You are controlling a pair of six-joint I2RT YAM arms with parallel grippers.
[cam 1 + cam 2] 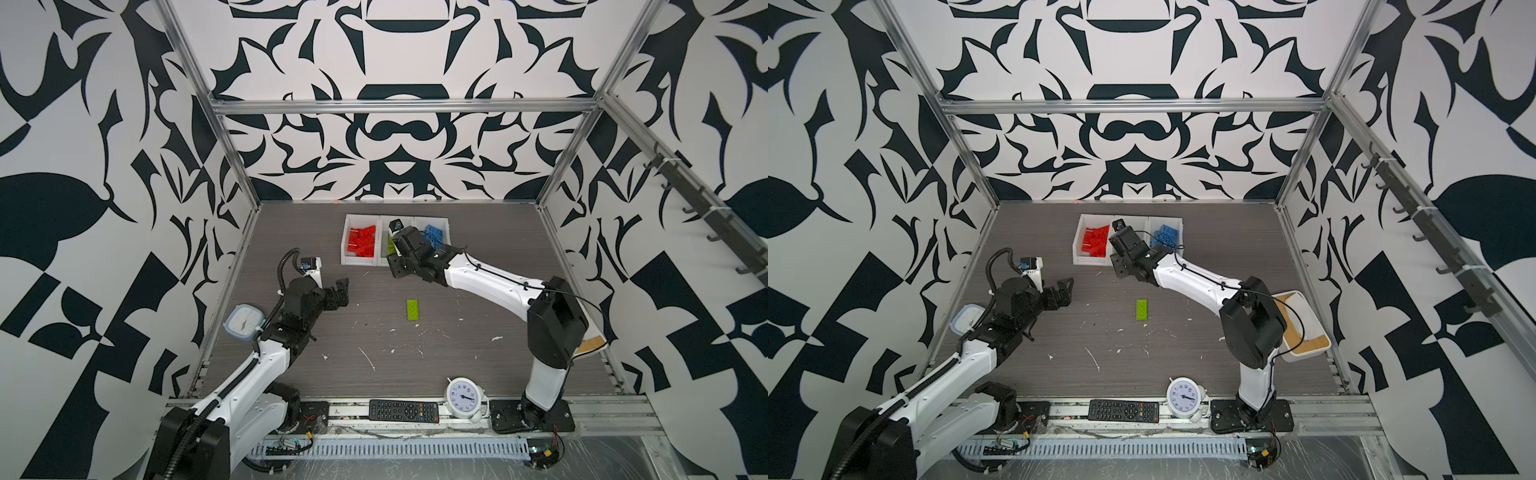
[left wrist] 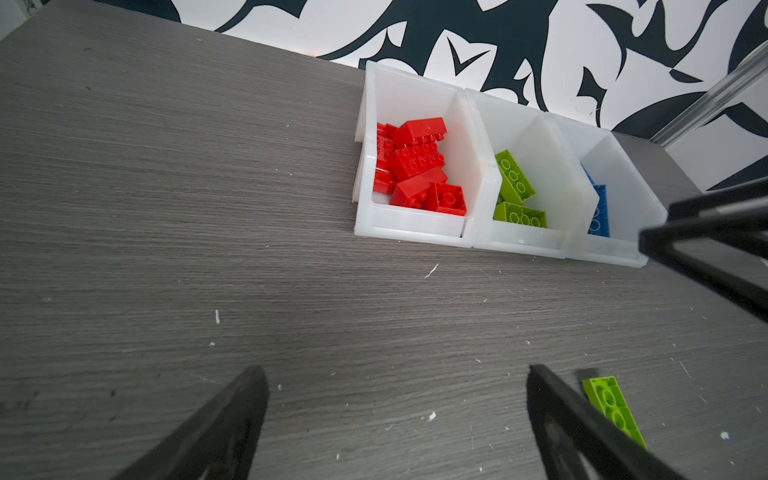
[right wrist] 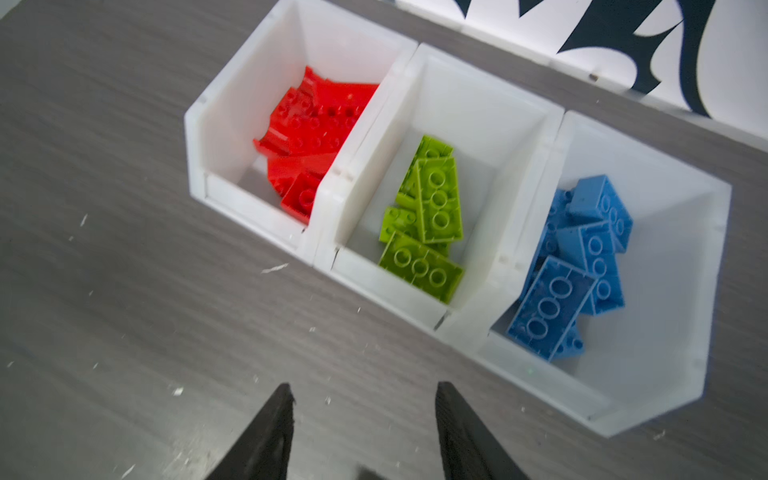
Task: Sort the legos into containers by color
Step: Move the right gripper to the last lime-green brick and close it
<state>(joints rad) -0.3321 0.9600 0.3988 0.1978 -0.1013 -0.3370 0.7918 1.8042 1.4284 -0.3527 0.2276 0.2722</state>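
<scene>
- Grey wood-grain counter (image 1: 291,365) flecked with white scraps, inside a cell with black-and-white patterned walls.
- At the back, three joined white containers (image 1: 360,261): red legos (image 3: 316,124) in the end one on the left of both top views, lime legos (image 3: 436,203) in the middle one, blue legos (image 3: 582,257) in the other end one.
- Flat on the open counter, one loose lime lego (image 1: 412,310), hollow underside up by the look of the rings, well in front of the containers and apart from them.
- Long axis of that piece: front to back in both top views, aimed roughly at the middle container.
- Near the front wall of the middle container, the right tool (image 3: 361,415): jaws partway apart, nothing between them.
- To the left of the loose piece, well above the counter, the left tool (image 1: 341,291): spread wide, empty. In the left wrist view, piece just outside one finger (image 2: 552,415), not in the gap.
- Judgement: last piece outstanding. The right tool is nearer, the left one seemingly lower. Likely need: right tool away from the containers and down to the piece, then closing across the narrow width, jaws square to the front-to-back axis.
</scene>
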